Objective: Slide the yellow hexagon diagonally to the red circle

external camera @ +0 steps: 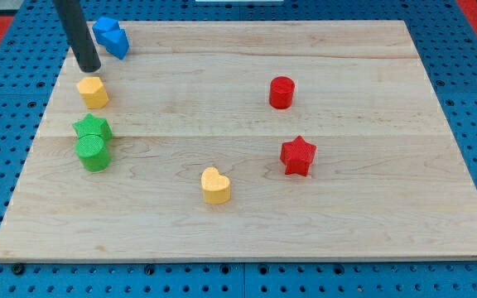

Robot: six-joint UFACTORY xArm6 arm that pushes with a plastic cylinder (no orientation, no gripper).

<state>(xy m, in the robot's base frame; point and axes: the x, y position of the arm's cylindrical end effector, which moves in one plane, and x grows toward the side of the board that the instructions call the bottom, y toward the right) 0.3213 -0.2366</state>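
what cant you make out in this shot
- Arm: cut off by the view's top edge; only the rod shows, my tip just above the yellow hexagon. Whether they touch cannot be told.
- Green star: its lower part is hidden by the green cylinder in front.
- Blue blocks: two pressed together, shapes unclear.
- Board: its underside and what it rests on are hidden.
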